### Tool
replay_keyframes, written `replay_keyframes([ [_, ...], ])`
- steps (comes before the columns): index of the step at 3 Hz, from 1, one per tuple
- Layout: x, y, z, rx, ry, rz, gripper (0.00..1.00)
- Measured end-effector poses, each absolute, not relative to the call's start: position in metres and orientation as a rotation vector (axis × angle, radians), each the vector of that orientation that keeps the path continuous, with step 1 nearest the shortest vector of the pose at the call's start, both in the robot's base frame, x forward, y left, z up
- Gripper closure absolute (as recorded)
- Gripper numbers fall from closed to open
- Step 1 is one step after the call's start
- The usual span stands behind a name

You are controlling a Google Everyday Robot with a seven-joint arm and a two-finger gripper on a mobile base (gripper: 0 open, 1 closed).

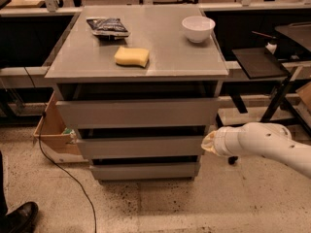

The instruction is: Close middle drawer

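Sponge on cabinet top, bag behind it, bowl back right. Gripper at middle drawer right end (contact unclear); top drawer above, bottom drawer below. Box on floor, left.

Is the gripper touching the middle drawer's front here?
Cannot tell. The camera view shows the gripper at the right end of the middle drawer front, with no clear gap and no plain contact.

Floor speckled, pale | grey cabinet centre | I see cardboard box left of it, black stand right | gripper at cabinet's right front edge
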State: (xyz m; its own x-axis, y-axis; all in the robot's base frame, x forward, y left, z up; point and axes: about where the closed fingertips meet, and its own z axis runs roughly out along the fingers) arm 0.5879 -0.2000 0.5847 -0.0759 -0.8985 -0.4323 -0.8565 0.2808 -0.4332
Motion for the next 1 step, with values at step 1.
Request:
replay_keyframes([
  [1, 0.5879, -0.2000, 0.5847, -1.572, 1.924, -0.086, 1.00],
])
